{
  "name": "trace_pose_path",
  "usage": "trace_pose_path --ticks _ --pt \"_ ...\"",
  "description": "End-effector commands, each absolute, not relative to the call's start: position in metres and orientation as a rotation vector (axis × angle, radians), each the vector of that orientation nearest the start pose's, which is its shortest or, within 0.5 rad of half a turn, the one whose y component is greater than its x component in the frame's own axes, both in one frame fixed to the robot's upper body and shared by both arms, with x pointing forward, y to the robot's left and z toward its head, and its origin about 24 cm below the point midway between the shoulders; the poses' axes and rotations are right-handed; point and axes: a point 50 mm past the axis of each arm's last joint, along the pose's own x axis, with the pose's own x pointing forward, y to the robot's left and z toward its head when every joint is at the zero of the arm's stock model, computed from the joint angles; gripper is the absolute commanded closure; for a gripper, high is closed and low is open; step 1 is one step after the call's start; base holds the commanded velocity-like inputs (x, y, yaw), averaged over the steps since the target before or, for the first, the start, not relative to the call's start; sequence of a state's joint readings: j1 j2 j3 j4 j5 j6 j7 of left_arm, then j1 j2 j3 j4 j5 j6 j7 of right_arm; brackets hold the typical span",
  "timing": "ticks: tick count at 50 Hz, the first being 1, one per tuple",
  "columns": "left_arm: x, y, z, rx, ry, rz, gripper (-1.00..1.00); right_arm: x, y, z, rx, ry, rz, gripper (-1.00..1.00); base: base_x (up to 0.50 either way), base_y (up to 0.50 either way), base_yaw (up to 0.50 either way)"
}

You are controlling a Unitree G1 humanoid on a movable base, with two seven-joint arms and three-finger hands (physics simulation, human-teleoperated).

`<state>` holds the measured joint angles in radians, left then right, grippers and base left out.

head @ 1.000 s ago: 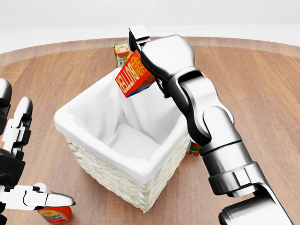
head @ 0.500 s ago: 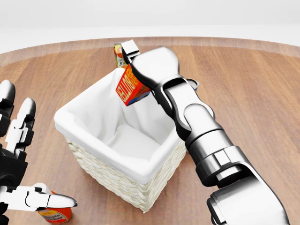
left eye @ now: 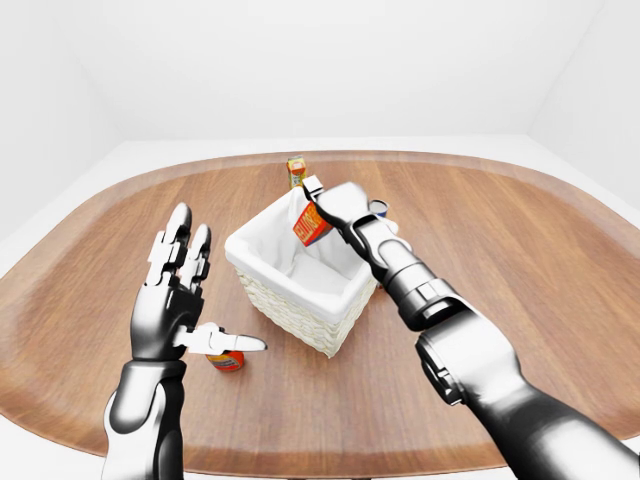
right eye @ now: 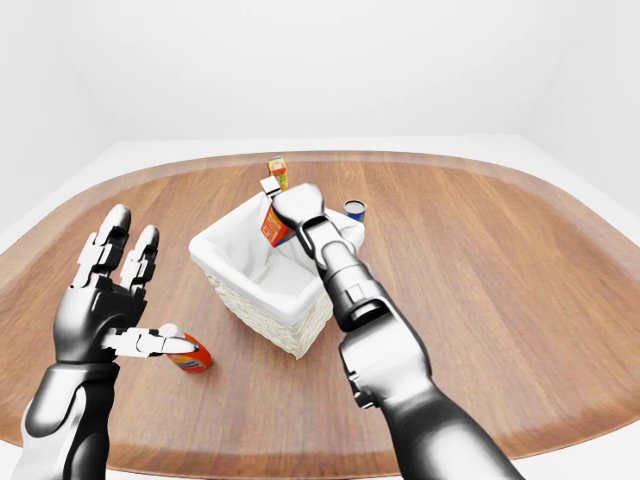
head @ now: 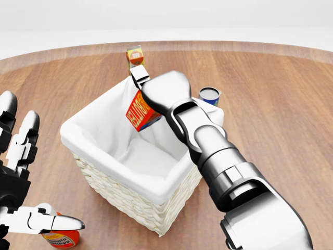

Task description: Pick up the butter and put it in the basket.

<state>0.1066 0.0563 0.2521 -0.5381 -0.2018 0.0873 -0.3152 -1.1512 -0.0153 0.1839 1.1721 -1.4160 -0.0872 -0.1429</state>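
The butter point(head: 139, 113) is a red and orange box with yellow lettering. My right hand point(head: 150, 96) is shut on it and holds it tilted, inside the upper right of the basket point(head: 120, 195). The basket is white wicker with a white cloth liner and stands on the round wooden table point(head: 276, 104). The butter is below the rim's level and above the liner floor. My left hand point(head: 21, 177) is open with fingers spread at the head view's lower left, away from the basket.
A red tomato ketchup bottle point(head: 61, 238) lies under my left hand. A small orange carton point(head: 135, 56) stands beyond the basket at the top. A blue and white can point(head: 209, 96) stands right of the basket, beside my right forearm.
My right hand has lowered the butter from above the basket's far rim down into the basket. The blue can, hidden before, now shows. The left hand barely moved.
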Motion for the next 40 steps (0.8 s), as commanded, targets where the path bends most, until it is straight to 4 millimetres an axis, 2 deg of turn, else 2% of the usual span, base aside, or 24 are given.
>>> trace_pose_path --ticks 1,26,40 --pt "0.211 0.201 0.135 -0.01 -0.366 -0.103 -1.0 0.406 -0.033 0.153 -1.696 -0.416 0.251 1.0 0.0 0.0 0.0" --pt "0.211 0.209 0.129 -0.023 -0.341 -0.089 -1.0 0.404 -0.026 0.14 -1.718 -0.336 0.347 1.0 0.0 0.0 0.0" --pt "0.21 0.214 0.124 -0.035 -0.323 -0.078 -1.0 0.399 -0.022 0.126 -1.74 -0.302 0.407 1.0 0.0 0.0 0.0"
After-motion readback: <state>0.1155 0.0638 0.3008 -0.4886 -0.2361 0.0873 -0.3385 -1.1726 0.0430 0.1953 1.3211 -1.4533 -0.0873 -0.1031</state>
